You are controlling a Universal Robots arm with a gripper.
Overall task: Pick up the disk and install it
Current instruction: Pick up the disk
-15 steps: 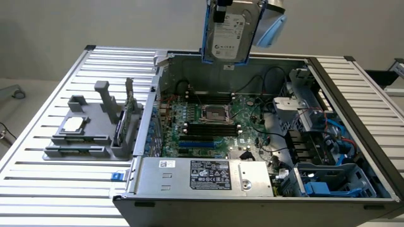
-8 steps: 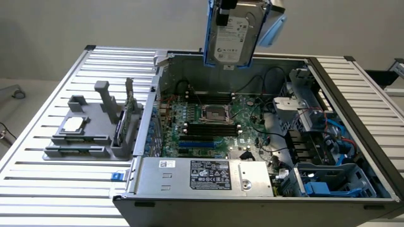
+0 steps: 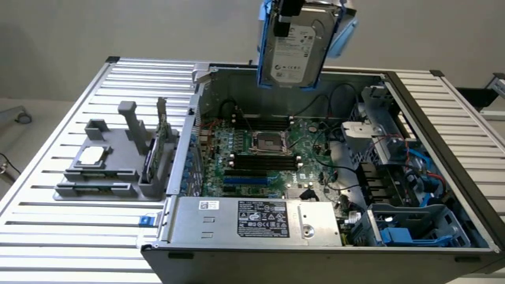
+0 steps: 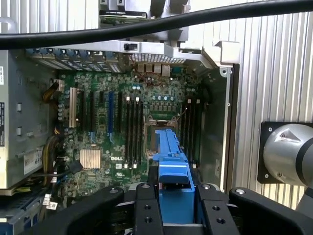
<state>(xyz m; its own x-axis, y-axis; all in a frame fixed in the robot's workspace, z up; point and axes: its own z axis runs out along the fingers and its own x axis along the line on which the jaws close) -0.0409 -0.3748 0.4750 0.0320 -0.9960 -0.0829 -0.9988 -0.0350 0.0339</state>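
Slatted table [image 3: 47, 236] bears case [image 3: 261, 267]; disk [image 3: 298, 50] held above.

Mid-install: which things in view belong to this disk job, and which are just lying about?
Job: the disk, gripped by the hand above the open computer case; probably the drive cage.
Lying about: grey fixture holding a chip; power supply; small blue clip on the table.

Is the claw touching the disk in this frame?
Touching. The wrist view shows the claw with its black fingers pressed against both sides of the disk at its blue frame, above the motherboard.
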